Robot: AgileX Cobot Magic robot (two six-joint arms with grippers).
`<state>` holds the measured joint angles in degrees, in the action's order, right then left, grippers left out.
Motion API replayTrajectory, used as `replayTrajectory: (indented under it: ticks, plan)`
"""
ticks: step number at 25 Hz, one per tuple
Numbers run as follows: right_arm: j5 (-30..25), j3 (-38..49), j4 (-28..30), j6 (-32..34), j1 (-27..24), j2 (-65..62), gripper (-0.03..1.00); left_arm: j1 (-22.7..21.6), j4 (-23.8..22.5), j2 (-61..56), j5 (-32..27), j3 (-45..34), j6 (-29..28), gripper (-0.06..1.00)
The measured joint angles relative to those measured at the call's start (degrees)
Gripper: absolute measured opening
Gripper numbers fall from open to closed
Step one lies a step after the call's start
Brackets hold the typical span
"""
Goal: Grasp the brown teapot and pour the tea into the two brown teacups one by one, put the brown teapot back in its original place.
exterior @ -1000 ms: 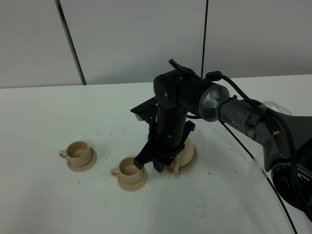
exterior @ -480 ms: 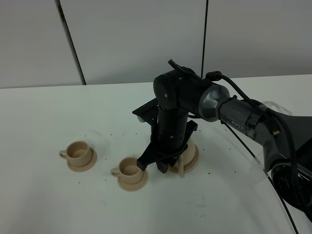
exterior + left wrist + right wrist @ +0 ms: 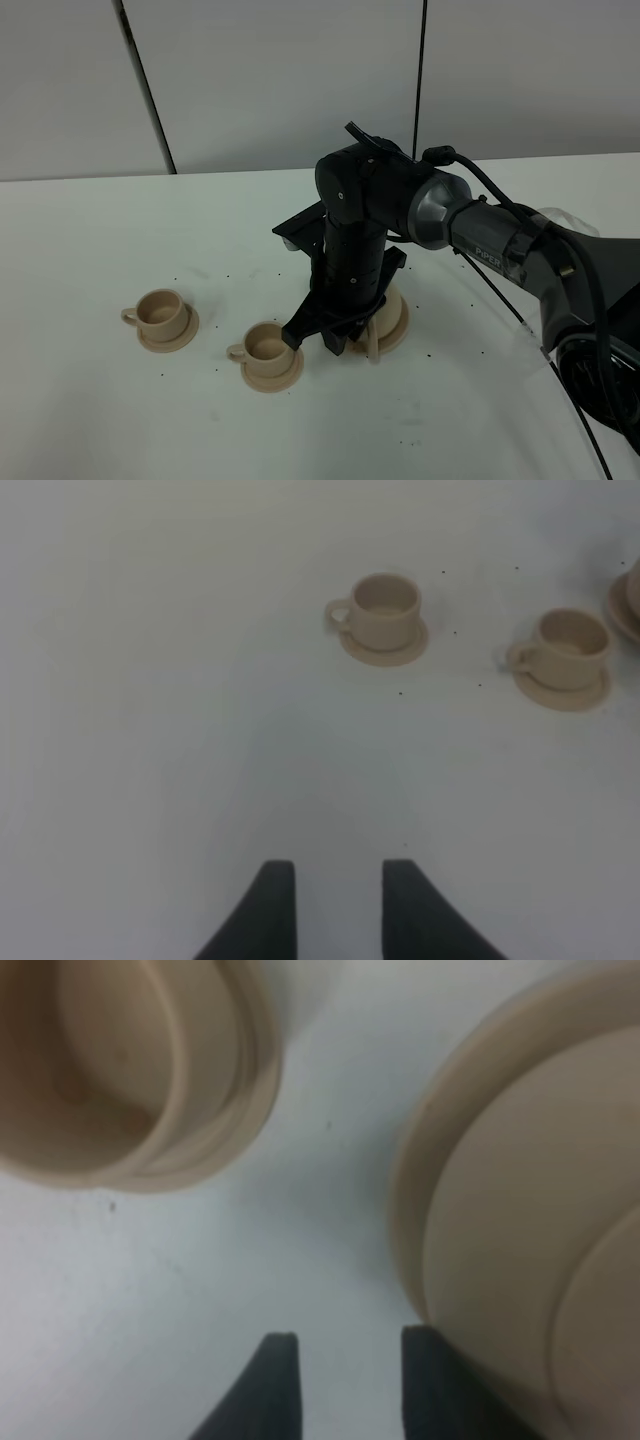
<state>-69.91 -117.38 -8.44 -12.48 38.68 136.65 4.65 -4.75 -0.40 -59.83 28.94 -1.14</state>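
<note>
On its wide saucer (image 3: 408,1180), right of the table's (image 3: 120,240) middle, the brown teapot (image 3: 396,312) is seen standing, largely masked by the right arm, with its loop handle turned toward the table's front edge. Just beside that handle the right gripper (image 3: 315,340) is held low, jaws parted, with only bare table shown between them and one fingertip (image 3: 435,1380) just beside the saucer's rim. Near on the left, the near teacup (image 3: 268,345) is set on its small saucer, and the far teacup (image 3: 162,310) further left. The left gripper (image 3: 338,872) is held over bare table, jaws parted, nothing gripped.
</note>
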Motion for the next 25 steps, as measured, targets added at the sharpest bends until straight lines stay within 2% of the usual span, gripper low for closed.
replayTrajectory:
  ticks: [25]
  plan:
    - [0.1, 0.0, -1.9, -0.1, 0.0, -1.7, 0.24, 0.0, 0.0, 0.0, 0.0, 0.0, 0.0, 0.28]
